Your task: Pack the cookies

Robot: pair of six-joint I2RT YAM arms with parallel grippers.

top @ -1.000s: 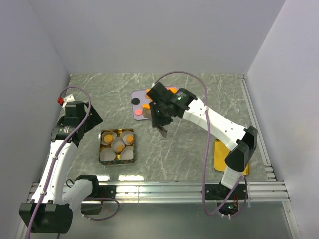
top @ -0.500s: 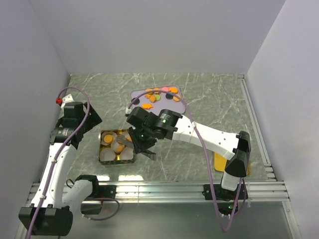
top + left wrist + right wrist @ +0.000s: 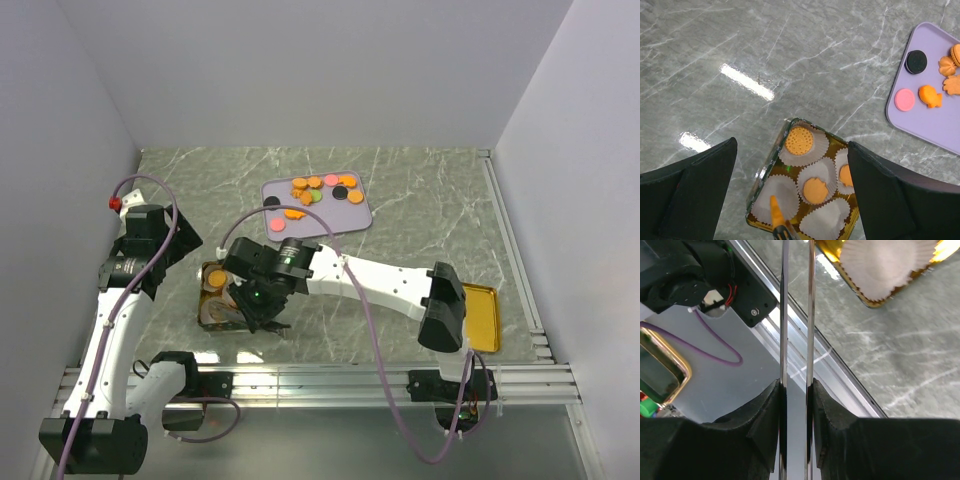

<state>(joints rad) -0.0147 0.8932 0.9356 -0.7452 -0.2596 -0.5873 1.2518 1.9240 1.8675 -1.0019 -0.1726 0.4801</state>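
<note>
Marbled table (image 3: 430, 190): the right arm (image 3: 390, 285) reaches across it to the front left. The left arm (image 3: 120, 310) stands back by the wall.

Purple tray (image 3: 330, 220), far middle: carries the unpacked cookies (image 3: 318, 188), orange with some black, pink and green.

Gold tin (image 3: 765, 173), front left and well apart from the tray: lined with white paper cups (image 3: 827, 220). Three cups hold one cookie each. A gold lid (image 3: 478, 315) lies near the right edge.

Left gripper (image 3: 792, 145): jaws spread wide, empty, raised beyond the tin's back left corner.

Right gripper (image 3: 796, 390): clamped on metal tweezers (image 3: 784, 320), blades drawn in but not touching.

The left wrist view shows the tweezer tips pinching one orange cookie (image 3: 774, 209). It is held on edge over a corner cup with nothing else in it, just beside the filled centre cup. Whether it touches the paper cannot be told.

Finding: the target cup lies directly beneath the cookie, so the coming move looks like a straight lowering and release by the right arm. Held on edge, the cookie may tip either way on landing.
</note>
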